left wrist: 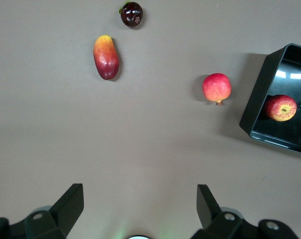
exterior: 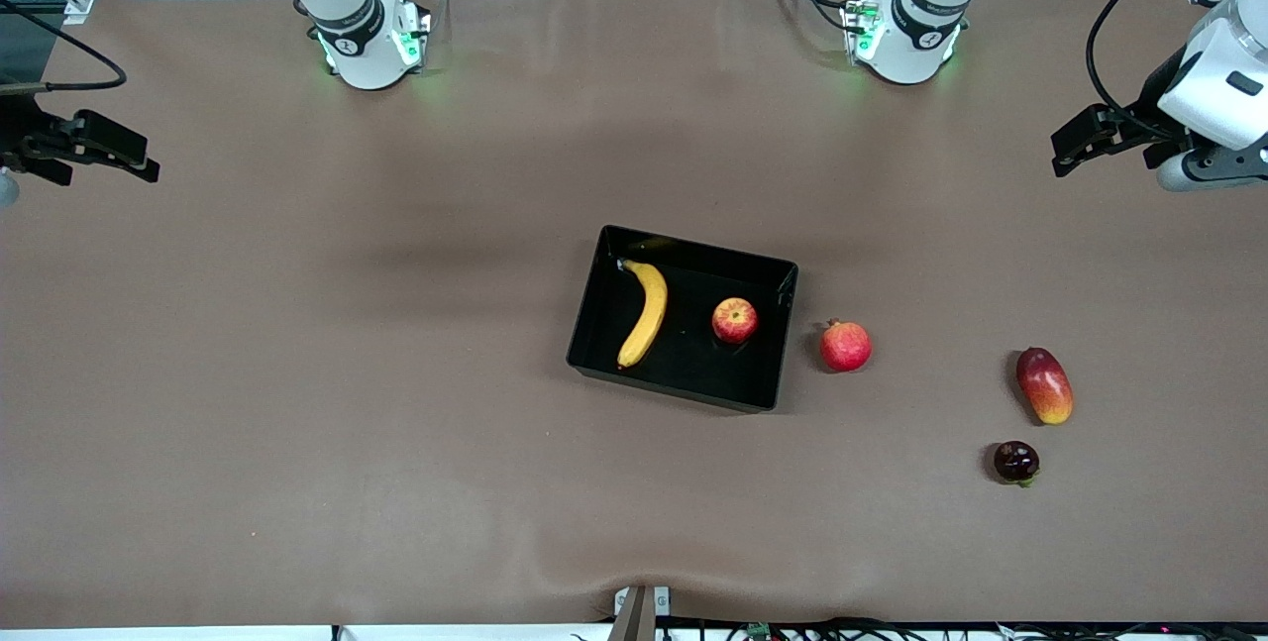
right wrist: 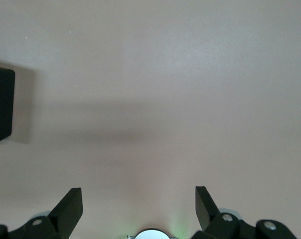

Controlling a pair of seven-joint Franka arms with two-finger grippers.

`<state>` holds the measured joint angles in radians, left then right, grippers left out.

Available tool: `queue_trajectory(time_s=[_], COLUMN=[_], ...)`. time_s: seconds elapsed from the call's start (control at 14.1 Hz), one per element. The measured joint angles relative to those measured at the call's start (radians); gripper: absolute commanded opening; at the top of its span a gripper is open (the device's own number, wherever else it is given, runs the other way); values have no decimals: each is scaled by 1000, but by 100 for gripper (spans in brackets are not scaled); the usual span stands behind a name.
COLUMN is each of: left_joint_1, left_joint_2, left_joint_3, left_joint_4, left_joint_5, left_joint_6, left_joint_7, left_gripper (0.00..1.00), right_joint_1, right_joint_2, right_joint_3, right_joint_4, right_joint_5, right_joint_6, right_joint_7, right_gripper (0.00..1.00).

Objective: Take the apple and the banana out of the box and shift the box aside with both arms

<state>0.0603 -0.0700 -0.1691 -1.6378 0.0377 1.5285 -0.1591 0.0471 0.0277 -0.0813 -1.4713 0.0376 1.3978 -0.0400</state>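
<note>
The black box [exterior: 773, 269] rests at the middle of the table. Inside it lie the yellow banana [exterior: 644, 313] and the red apple [exterior: 734, 320], a gap between them. The left wrist view catches one corner of the box [left wrist: 257, 99] with the apple [left wrist: 280, 107] in it. My left gripper [exterior: 1068, 148] [left wrist: 139, 199] hangs open and empty over the table's edge at the left arm's end. Open and empty too, my right gripper [exterior: 144, 163] [right wrist: 139, 199] hovers over the right arm's end. A box corner [right wrist: 1, 107] shows in the right wrist view.
A red pomegranate [exterior: 845, 345] [left wrist: 217, 87] lies on the table beside the box toward the left arm's end. Farther that way are a red-yellow mango [exterior: 1044, 384] [left wrist: 106, 57] and a dark round fruit [exterior: 1016, 461] [left wrist: 131, 13], nearer the front camera.
</note>
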Motion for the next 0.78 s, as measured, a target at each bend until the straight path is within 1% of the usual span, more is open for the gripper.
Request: queue_trajectory(time_s=[0.28, 0.5, 0.78], left_joint_1=[0, -1, -5], left_joint_2=[1, 14, 43], left_joint_3=[0, -1, -8], left_joint_4=[1, 20, 41], left_joint_5=[0, 0, 0], left_joint_6=[0, 0, 0], left_joint_7=[0, 0, 0], left_gripper=[100, 100, 100], right_joint_1=[2, 5, 35], right_joint_2=[0, 0, 0], right_joint_3=[7, 10, 20], right_joint_4=[0, 0, 0], right_joint_5=[0, 1, 1], right_joint_6=[-2, 3, 55], right_joint_7=[0, -4, -5], right_gripper=[100, 100, 100])
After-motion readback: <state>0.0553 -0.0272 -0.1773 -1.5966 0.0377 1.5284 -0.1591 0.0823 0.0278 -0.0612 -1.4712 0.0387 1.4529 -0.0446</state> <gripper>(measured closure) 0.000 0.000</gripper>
